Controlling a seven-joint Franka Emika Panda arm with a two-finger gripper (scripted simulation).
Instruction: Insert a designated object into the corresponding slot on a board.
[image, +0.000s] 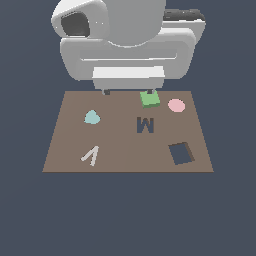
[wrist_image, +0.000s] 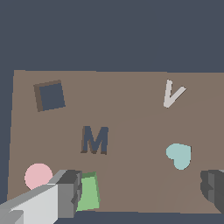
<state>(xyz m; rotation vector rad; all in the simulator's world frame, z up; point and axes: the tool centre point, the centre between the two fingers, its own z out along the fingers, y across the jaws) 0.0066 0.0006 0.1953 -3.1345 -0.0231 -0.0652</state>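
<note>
The bright-green square block (image: 149, 99) lies flat on the brown board (image: 125, 150) near its far edge, towards the exterior view's right. The dark square slot (image: 181, 153) is cut through the board near its front, at the exterior view's right, and is slightly tilted. My gripper (image: 128, 91) hangs over the board's far edge, open wide and empty. In the wrist view the gripper (wrist_image: 142, 192) has one finger (wrist_image: 65, 194) right beside the green block (wrist_image: 89, 192), and the other finger (wrist_image: 213, 189) far off. The slot (wrist_image: 50, 96) and the board (wrist_image: 131, 109) show there too.
A dark M-shaped recess (image: 145, 125) sits mid-board, also in the wrist view (wrist_image: 95, 140). A pink round disc (image: 176, 105) (wrist_image: 38, 176) lies beside the green block. A pale teal rounded piece (image: 92, 118) (wrist_image: 179, 155) and a pale V-shaped piece (image: 91, 156) (wrist_image: 173, 93) lie towards the exterior view's left.
</note>
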